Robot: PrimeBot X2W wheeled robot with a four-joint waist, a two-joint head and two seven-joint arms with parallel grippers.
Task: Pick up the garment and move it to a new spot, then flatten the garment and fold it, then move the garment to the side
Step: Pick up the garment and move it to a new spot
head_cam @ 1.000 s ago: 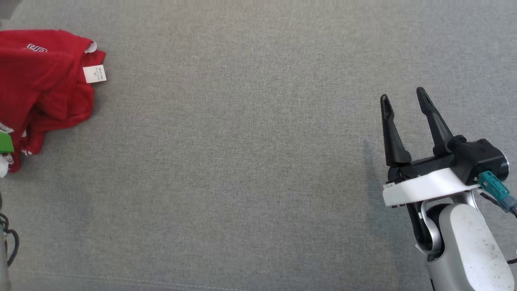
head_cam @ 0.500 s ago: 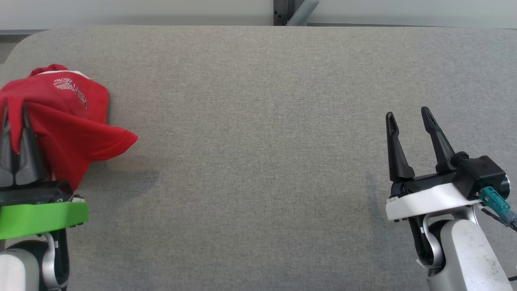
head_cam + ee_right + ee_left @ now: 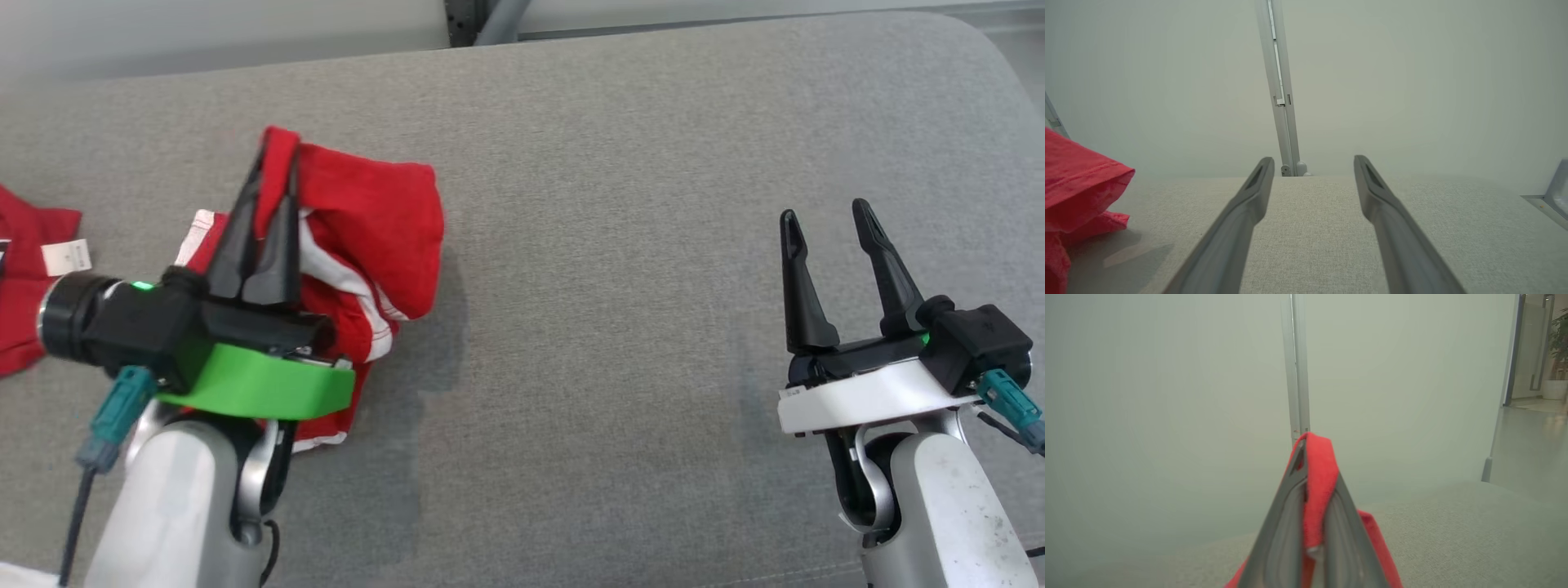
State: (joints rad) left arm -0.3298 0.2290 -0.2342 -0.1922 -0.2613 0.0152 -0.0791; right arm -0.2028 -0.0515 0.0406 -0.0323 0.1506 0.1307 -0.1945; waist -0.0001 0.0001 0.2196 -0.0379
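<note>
Red fabric is clamped in the left gripper [image 3: 275, 167]. Its two dark fingers are pressed together on a fold of the garment [image 3: 371, 216]. From the left wrist camera I see the same fold of the garment [image 3: 1318, 477] pinched between the fingers right up to their tips.

The garment is red with white stripes. It hangs bunched from that grip over the left half of the grey table [image 3: 620, 163], towards the far edge, and throws a shadow to its right.

At the table's left edge lies a red cloth [image 3: 24, 327] with a white tag [image 3: 67, 256]. I cannot tell whether it is joined to the held piece, because the left wrist covers the gap.

The right gripper [image 3: 823, 211] is released, its fingers spread wide with nothing between them. It sits over bare table on the right, well apart from the garment. From its wrist camera the right gripper [image 3: 1313, 160] touches nothing, and the garment [image 3: 1077, 179] shows at the left edge.
</note>
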